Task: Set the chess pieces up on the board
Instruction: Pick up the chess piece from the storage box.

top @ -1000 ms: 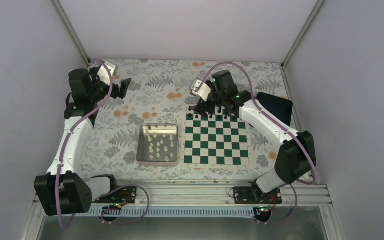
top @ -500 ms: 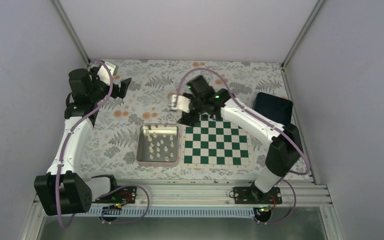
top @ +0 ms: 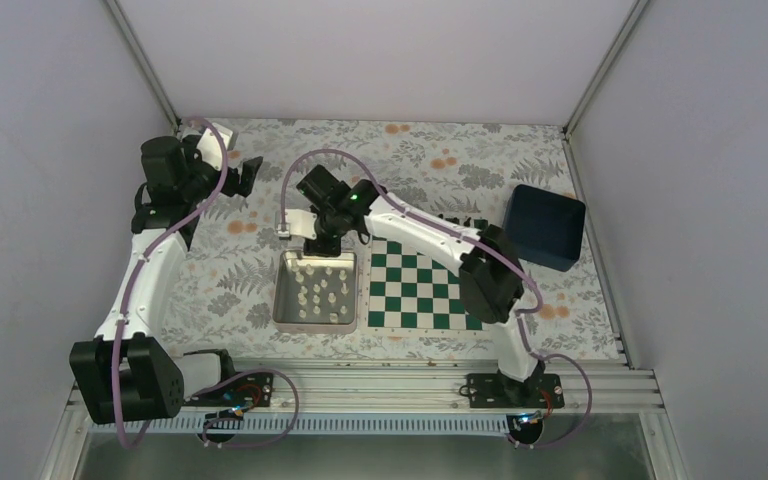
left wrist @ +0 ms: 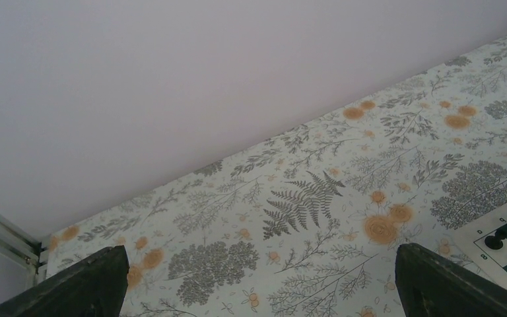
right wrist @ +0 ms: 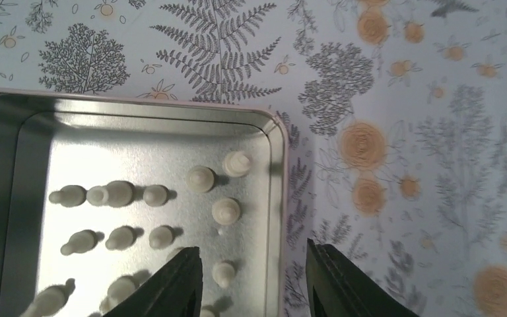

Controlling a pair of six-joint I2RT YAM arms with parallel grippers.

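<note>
Green-white checked board (top: 415, 298), cream pieces (right wrist: 200, 178), silver tray (right wrist: 138, 107)

Seen from above, bare floral tablecloth (top: 400, 160) fills the upper centre, leaving open room to pass. The right arm (top: 410, 225) stretches diagonally over the upper-right part of the board (top: 430, 300) and blocks access there from above. A dark blue box (top: 543, 227) stands just off the board's upper-right corner. In the right wrist view, cream chess pieces (right wrist: 200, 178) crowd the silver tray (right wrist: 138, 115) at left, with only narrow gaps between them. Open cloth lies right of the tray's rim.
</note>
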